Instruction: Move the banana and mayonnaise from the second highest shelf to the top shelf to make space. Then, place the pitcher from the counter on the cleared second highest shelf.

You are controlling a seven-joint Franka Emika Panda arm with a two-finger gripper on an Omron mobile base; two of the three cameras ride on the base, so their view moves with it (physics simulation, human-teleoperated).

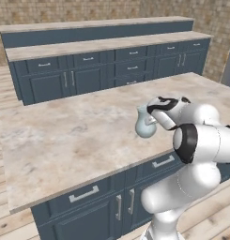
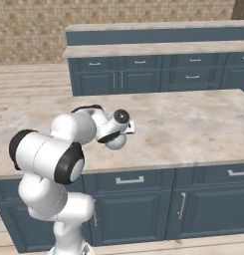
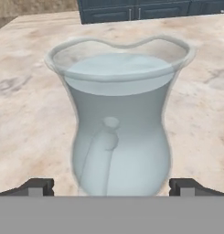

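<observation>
A beige marbled surface [image 1: 65, 136] carries the glass pitcher [image 3: 119, 123], which stands upright just ahead of the claw [image 3: 112, 186], between its spread fingertips. The pitcher step looks in hand; next, the claw should advance and pinch the body.

The clear, pale bluish glass pitcher [image 3: 120, 132] looks smooth and faintly glossy, translucent through its bulbous body. It stands on the beige marbled stone surface [image 1: 65, 136], which is matt with mottled veining. The dark blue cabinets [image 2: 138, 204] below look like painted panels with a satin finish, and their bar handles [image 2: 129, 180] look like brushed silver metal. The far wall [image 2: 29, 30] is rough tan brick.
</observation>
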